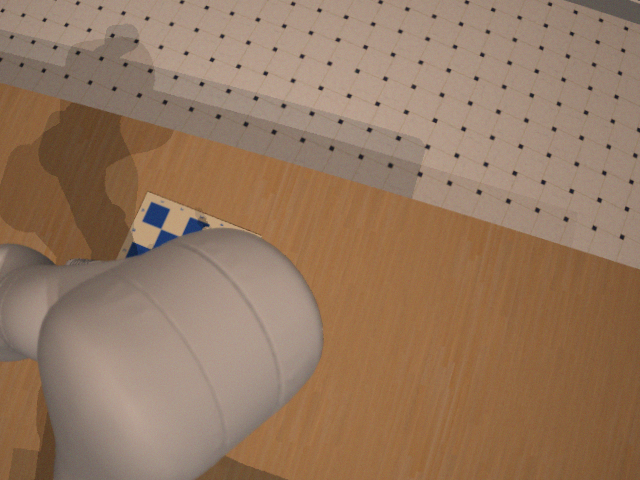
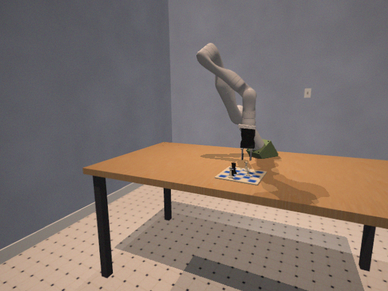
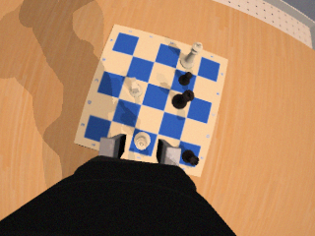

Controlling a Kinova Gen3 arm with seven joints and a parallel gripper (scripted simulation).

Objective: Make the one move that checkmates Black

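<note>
The tool (image 2: 246,159) (image 3: 141,145) is open, pointing down above the chessboard (image 1: 168,221) (image 2: 237,180) (image 3: 149,118), with nothing in its grip. The board lies on the wooden surface (image 1: 465,310) (image 2: 140,169) (image 3: 276,147).

The wrist view shows 6 pieces on the 5-by-5 board, 3 white and 3 black. Taking 12 o'clock as the top of that view and the board's middle as the hub, the tall white piece (image 3: 188,61) stands between 1 and 2 o'clock, on a cream square in the far row. The small black piece (image 3: 185,79) is at 2 o'clock on a blue square, and the larger black piece (image 3: 180,101) is at 3 o'clock on cream. The corner black piece (image 3: 190,157) is at 5 o'clock on blue. Between 6 and 7 o'clock, the near white piece (image 3: 142,141) sits on blue and appears between the 2 separated fingers. The remaining white piece (image 3: 135,89) is between 9 and 10 o'clock, on cream. The edge markings are too small to read.

In the top view, the arm (image 1: 180,335) (image 2: 248,105) hides most of the board, leaving a part at its 11 o'clock side visible. In the exterior view, the green mount (image 2: 271,151) is at about 1 o'clock from the board.
</note>
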